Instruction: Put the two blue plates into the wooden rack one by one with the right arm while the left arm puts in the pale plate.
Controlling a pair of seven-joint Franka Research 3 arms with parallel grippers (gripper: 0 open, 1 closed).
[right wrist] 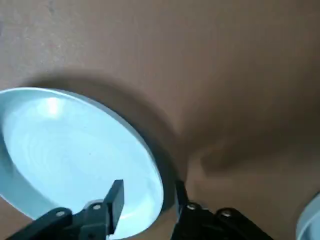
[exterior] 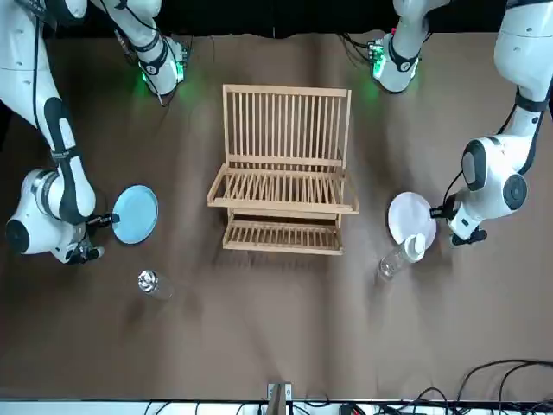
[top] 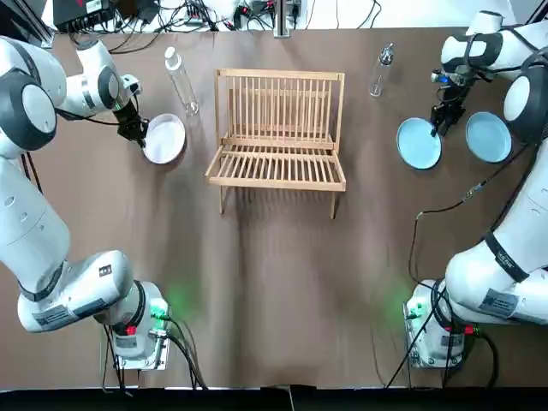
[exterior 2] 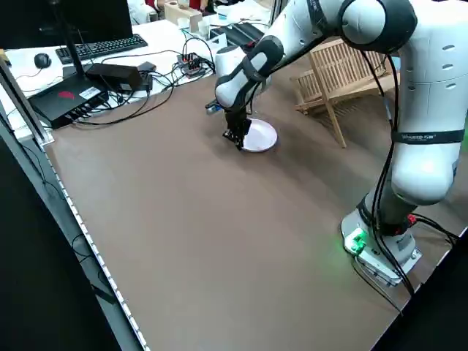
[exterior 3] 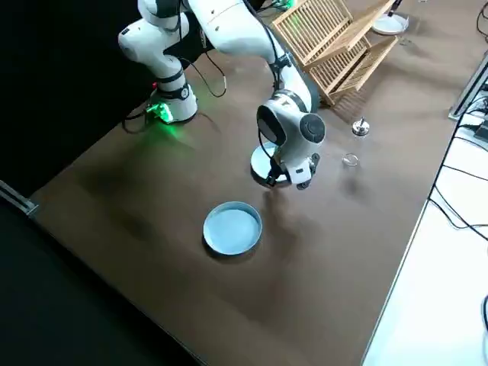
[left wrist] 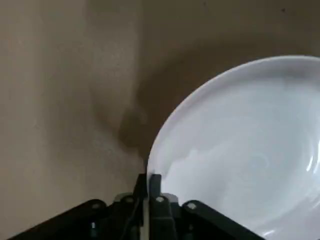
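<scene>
While the left pincer [left wrist: 148,180] clamps 1 pale plate [top: 164,139], the right pincer [right wrist: 148,189], apart, straddles 1 of 2 blue plates [top: 419,144] [top: 488,137].

— Where's the left gripper [left wrist: 148,182]?
— I hold it low, wrist down, fingers pinched onto the pale plate [left wrist: 240,150] at its rim.
— And the right gripper [right wrist: 147,196]?
— I hold it low too, fingers apart, arm reaching far forward.

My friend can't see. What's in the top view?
The left gripper pinches the rim of the pale plate; the open right gripper straddles the rim of one blue plate. A wooden rack stands between them.
</scene>
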